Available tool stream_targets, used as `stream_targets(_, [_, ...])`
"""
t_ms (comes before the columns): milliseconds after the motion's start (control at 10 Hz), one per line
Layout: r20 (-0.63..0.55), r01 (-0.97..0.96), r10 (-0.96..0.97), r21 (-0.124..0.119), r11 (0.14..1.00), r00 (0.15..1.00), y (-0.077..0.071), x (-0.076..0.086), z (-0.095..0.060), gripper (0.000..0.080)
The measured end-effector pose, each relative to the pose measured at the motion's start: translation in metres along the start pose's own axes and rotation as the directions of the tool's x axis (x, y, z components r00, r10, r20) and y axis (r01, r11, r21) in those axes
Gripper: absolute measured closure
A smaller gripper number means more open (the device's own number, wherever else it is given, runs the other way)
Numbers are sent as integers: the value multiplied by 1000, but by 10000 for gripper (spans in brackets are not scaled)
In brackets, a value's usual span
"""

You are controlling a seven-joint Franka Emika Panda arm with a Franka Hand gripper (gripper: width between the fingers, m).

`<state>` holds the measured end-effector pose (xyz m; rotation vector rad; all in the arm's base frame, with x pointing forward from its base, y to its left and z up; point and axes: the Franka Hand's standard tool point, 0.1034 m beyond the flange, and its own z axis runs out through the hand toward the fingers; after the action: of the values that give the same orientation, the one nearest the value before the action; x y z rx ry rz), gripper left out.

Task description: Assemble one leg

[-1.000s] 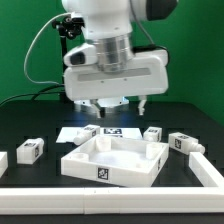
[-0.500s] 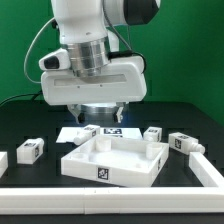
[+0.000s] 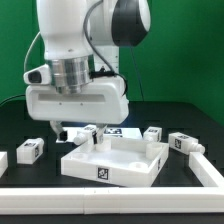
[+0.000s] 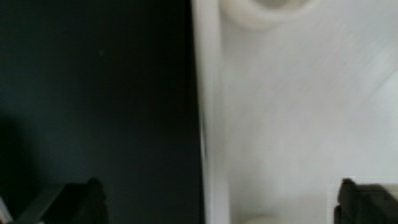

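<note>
Shifted toward the exterior view's left, gripper (image 3: 78, 131) hangs over the tray's (image 3: 110, 172) left rim, fingers (image 4: 80, 200) wide apart, empty. One leg (image 3: 30, 150) lies on table (image 3: 40, 173), beside tray's left wall.

No legible text (only coded square tags (image 3: 103, 172)).

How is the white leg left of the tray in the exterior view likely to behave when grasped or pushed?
The leg is a small blocky plastic piece, so probably stiff and light. Its flat faces suggest it would slide, not roll. The smooth surface may slip a little in a grip.
</note>
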<state>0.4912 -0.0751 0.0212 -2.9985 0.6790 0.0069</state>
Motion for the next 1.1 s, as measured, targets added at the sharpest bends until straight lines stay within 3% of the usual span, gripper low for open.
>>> stream_targets(600, [14,-13,13,-6,1000,1000,3,-7,7,151])
stream_targets(700, [14,-13,13,-6,1000,1000,4,-7,8,252])
stream_targets(800, [15,-13,13,-6,1000,1000,3,-7,8,425])
stream_targets(900, [15,-13,13,-6,1000,1000,3,-7,8,425])
stream_targets(1000, [15,-13,13,-6,1000,1000,3,-7,8,657])
stream_targets(1100, [15,-13,13,-6,1000,1000,3,-7,8,657])
